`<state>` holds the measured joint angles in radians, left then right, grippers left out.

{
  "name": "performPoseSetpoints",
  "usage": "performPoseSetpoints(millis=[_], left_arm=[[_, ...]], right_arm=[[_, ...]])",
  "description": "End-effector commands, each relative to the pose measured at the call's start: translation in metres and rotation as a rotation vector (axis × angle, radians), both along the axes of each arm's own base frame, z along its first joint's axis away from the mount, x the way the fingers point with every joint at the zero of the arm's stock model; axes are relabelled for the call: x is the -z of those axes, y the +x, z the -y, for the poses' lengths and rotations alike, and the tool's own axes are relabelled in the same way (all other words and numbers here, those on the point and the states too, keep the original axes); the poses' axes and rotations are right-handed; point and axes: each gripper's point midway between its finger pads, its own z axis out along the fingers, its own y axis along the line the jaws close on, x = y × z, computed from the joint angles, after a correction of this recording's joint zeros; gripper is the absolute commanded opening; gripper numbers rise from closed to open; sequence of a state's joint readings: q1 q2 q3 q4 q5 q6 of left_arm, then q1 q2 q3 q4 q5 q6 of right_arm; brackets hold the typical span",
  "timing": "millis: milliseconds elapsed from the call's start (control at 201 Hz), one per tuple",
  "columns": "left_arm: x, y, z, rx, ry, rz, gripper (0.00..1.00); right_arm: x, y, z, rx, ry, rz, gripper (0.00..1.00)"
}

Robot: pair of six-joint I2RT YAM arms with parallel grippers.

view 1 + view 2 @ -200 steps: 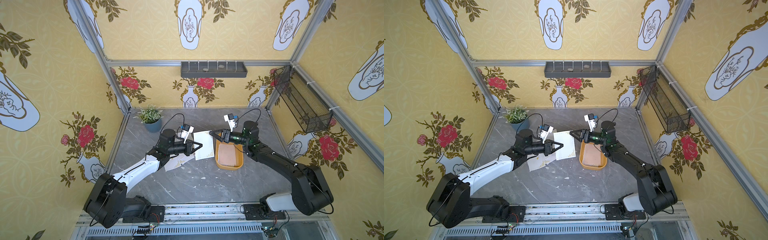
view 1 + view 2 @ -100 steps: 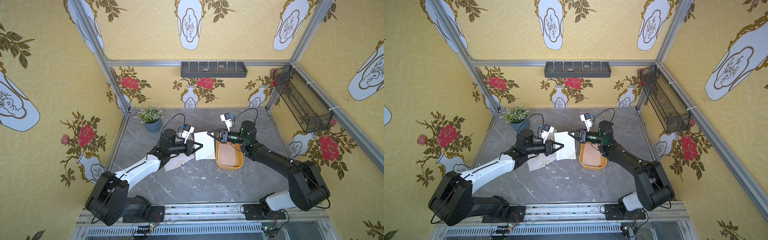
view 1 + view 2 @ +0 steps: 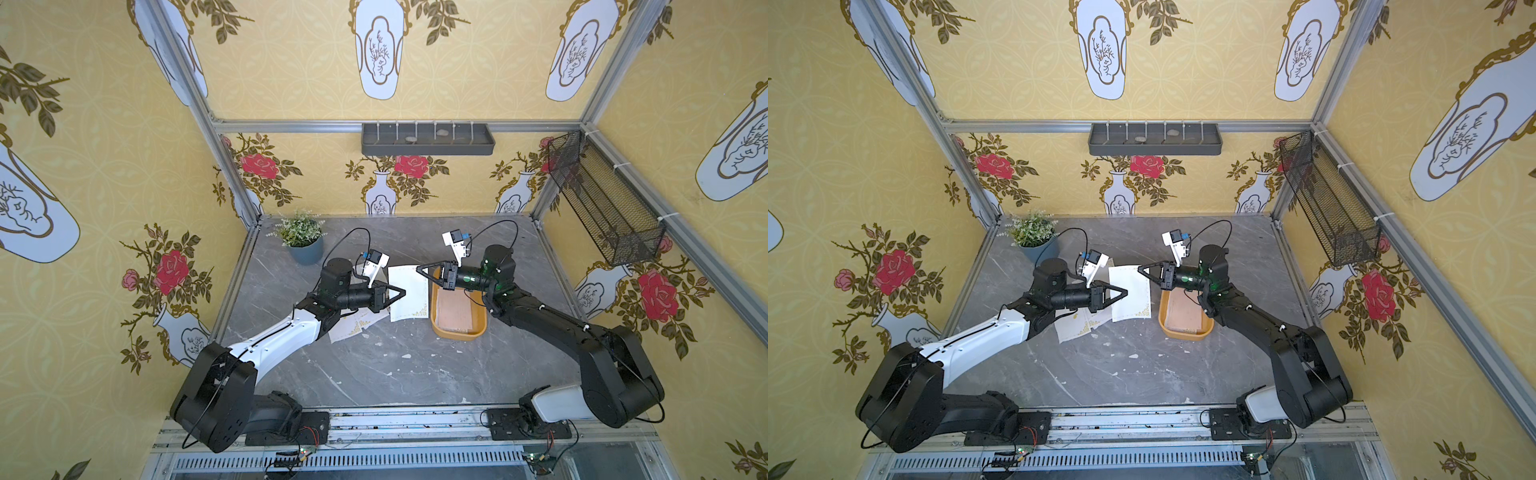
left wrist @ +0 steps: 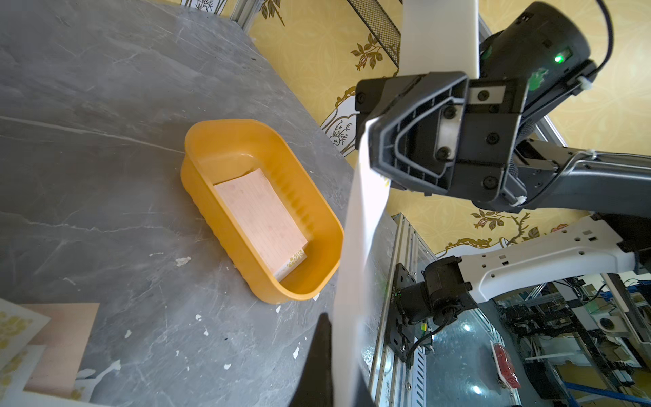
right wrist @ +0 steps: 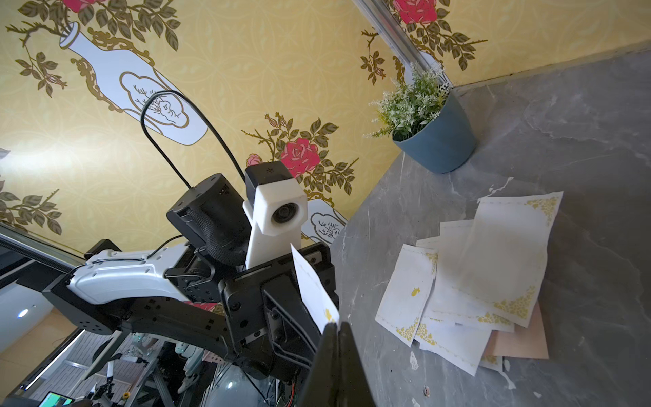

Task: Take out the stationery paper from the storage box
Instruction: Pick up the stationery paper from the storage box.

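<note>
A white sheet of stationery paper (image 3: 411, 295) (image 3: 1133, 296) with gold corners hangs above the table between both arms. My left gripper (image 3: 402, 292) (image 3: 1124, 292) (image 4: 343, 370) is shut on its left edge. My right gripper (image 3: 419, 268) (image 3: 1140, 269) (image 5: 338, 329) is shut on its far right corner, and the held sheet (image 5: 313, 289) rises from the closed fingertips. The mustard storage box (image 3: 457, 335) (image 3: 1183, 334) (image 4: 327, 218) stands just right of the sheet, holding a peach-pink sheet (image 3: 455, 309) (image 4: 260, 218) on top of a thin stack.
Several loose sheets (image 3: 1073, 328) (image 5: 493, 275) lie in a pile on the grey table under the left arm. A potted plant (image 3: 305, 239) (image 5: 433, 134) stands at the back left. A grey wall shelf (image 3: 428, 139) and a black mesh basket (image 3: 602, 203) hang on the walls.
My right gripper has moved a little left to the sheet's far corner and shut on it. The left gripper has kept its hold and stayed in place.
</note>
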<state>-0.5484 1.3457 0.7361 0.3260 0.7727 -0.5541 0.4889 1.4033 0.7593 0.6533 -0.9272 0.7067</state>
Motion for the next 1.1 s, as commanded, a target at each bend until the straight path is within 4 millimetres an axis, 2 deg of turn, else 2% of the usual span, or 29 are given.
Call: performPoseSetpoints(millis=[0, 30, 55, 75, 110, 124, 229, 264, 284, 304, 353, 423, 433, 438, 458, 483, 553, 587, 622, 692, 727, 757, 931, 1090], left_arm=[[0.000, 0.001, -0.001, -0.006, 0.008, 0.021, 0.00], [0.001, 0.001, -0.002, -0.007, 0.010, 0.020, 0.00], [0.001, 0.001, -0.002, -0.008, 0.012, 0.019, 0.00], [0.002, 0.001, -0.002, -0.008, 0.013, 0.018, 0.00], [0.002, 0.001, -0.002, -0.009, 0.014, 0.019, 0.00], [0.002, 0.001, -0.002, -0.010, 0.014, 0.019, 0.00], [0.002, 0.002, -0.002, -0.012, 0.016, 0.016, 0.00], [0.003, 0.002, -0.002, -0.012, 0.017, 0.015, 0.00], [0.003, 0.002, -0.002, -0.013, 0.018, 0.014, 0.00], [0.003, 0.002, -0.002, -0.013, 0.019, 0.013, 0.00], [0.003, 0.002, -0.002, -0.014, 0.020, 0.014, 0.00], [0.004, 0.002, -0.003, -0.018, 0.024, 0.013, 0.00], [0.004, 0.002, -0.003, -0.019, 0.025, 0.013, 0.00], [0.004, 0.002, -0.003, -0.019, 0.025, 0.014, 0.00], [0.004, 0.002, -0.003, -0.020, 0.026, 0.013, 0.00], [0.004, 0.003, -0.003, -0.020, 0.027, 0.013, 0.00], [0.004, 0.003, -0.003, -0.022, 0.028, 0.013, 0.00], [0.004, 0.003, -0.003, -0.021, 0.027, 0.015, 0.00], [0.004, 0.003, -0.003, -0.023, 0.028, 0.014, 0.00], [0.005, 0.004, -0.004, -0.028, 0.031, 0.014, 0.00], [0.006, 0.004, -0.004, -0.032, 0.035, 0.013, 0.00], [0.007, 0.005, -0.005, -0.039, 0.041, 0.011, 0.00], [0.013, 0.017, -0.015, -0.138, 0.096, 0.018, 0.00], [0.035, 0.039, -0.039, -0.314, 0.250, -0.005, 0.00]], right_arm=[[-0.006, 0.000, 0.002, 0.014, 0.006, 0.038, 0.39], [-0.006, 0.000, 0.002, 0.013, 0.003, 0.040, 0.40], [-0.005, -0.001, 0.002, 0.013, 0.000, 0.041, 0.37], [-0.005, -0.001, 0.002, 0.011, -0.001, 0.042, 0.28], [-0.005, -0.002, 0.003, 0.012, -0.002, 0.043, 0.05], [-0.004, -0.002, 0.003, 0.016, -0.005, 0.039, 0.00], [-0.001, -0.002, 0.005, 0.024, -0.009, 0.038, 0.00], [-0.001, -0.002, 0.004, 0.020, -0.010, 0.034, 0.20], [0.000, -0.002, 0.004, 0.018, -0.011, 0.032, 0.23], [0.001, -0.003, 0.004, 0.016, -0.012, 0.029, 0.21], [0.001, -0.003, 0.003, 0.014, -0.012, 0.028, 0.01], [0.004, -0.003, 0.004, 0.022, -0.015, 0.023, 0.00], [0.004, -0.002, 0.004, 0.023, -0.015, 0.023, 0.04], [0.004, -0.002, 0.004, 0.024, -0.015, 0.022, 0.09], [0.004, -0.002, 0.004, 0.027, -0.015, 0.019, 0.22], [0.004, -0.002, 0.004, 0.026, -0.016, 0.020, 0.25], [0.004, -0.003, 0.004, 0.017, -0.016, 0.024, 0.05], [0.003, -0.003, 0.004, 0.018, -0.015, 0.025, 0.03], [0.005, -0.003, 0.004, 0.021, -0.018, 0.022, 0.11], [0.008, -0.001, 0.004, 0.029, -0.024, 0.011, 0.54], [0.009, -0.001, 0.004, 0.028, -0.028, 0.004, 0.65], [0.010, 0.000, 0.004, 0.028, -0.030, -0.001, 0.70], [0.013, 0.001, 0.005, 0.046, -0.044, -0.011, 0.78], [0.019, 0.003, 0.009, 0.080, -0.076, -0.014, 0.81]])
